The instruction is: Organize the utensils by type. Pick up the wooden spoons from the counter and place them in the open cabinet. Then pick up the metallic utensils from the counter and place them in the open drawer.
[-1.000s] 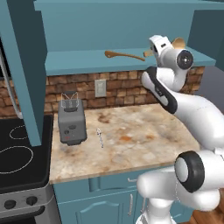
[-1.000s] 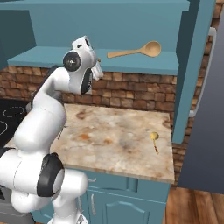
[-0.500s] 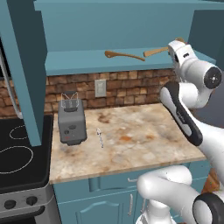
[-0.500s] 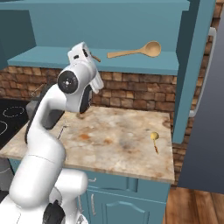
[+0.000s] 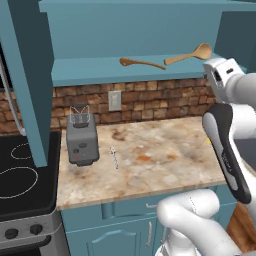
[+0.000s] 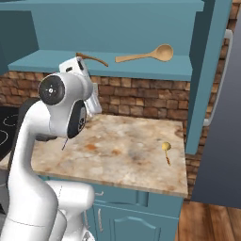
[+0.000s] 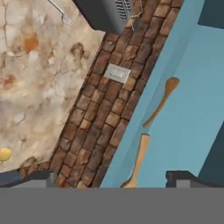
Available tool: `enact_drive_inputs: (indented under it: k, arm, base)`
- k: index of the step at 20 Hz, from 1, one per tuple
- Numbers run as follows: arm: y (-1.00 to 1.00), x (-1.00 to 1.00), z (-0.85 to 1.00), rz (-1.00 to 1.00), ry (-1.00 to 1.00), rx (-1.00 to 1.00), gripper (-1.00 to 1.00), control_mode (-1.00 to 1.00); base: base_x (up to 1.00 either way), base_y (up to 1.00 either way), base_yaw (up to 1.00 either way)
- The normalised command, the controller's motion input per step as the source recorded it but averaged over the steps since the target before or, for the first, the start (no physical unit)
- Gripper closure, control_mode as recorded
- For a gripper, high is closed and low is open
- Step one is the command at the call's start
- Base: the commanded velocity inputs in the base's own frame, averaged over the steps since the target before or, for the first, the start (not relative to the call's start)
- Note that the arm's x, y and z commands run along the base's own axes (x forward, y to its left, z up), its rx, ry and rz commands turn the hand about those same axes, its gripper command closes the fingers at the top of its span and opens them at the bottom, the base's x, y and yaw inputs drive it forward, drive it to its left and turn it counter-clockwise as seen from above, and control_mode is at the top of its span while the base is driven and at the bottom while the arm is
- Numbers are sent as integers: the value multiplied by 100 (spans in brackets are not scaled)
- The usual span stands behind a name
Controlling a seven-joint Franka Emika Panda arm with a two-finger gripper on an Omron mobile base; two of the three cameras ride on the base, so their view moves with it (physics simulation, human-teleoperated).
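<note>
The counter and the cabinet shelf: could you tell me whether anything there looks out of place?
Both wooden spoons lie flat on the open cabinet shelf. Two metallic utensils remain loose on the counter: a thin silver fork beside the toaster and a yellow-ended utensil near the right edge. Nothing looks spilled or damaged.

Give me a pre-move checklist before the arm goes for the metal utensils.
1. Both wooden spoons on the open cabinet shelf: ok.
2. Gripper open and empty: ok.
3. Thin silver utensil lying free on the counter, beside the toaster: ok.
4. Yellow-ended utensil free near the counter's right edge: ok.
5. Open drawer ready to receive: cannot tell.
</note>
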Motion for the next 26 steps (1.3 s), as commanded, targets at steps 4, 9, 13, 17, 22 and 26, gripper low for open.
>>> enact_drive_inputs:
  k: [4, 9, 13, 17, 22, 26]
  arm:
    - [0, -67, -49, 0, 37, 0, -100, -100]
    - [0, -20, -61, 0, 32, -3, -100, -100]
    - [1, 0, -49, -11, 21, 1, -100, -100]
    - [0, 0, -45, -53, 0, 8, -100, -100]
    - [-1, 0, -37, -73, -2, 18, -100, -100]
    - [-25, 0, -30, -77, -7, 26, -100, -100]
  base:
    - [0, 0, 0]
    - [0, 0, 0]
    - [0, 0, 0]
    - [0, 0, 0]
    - [0, 0, 0]
    - [0, 0, 0]
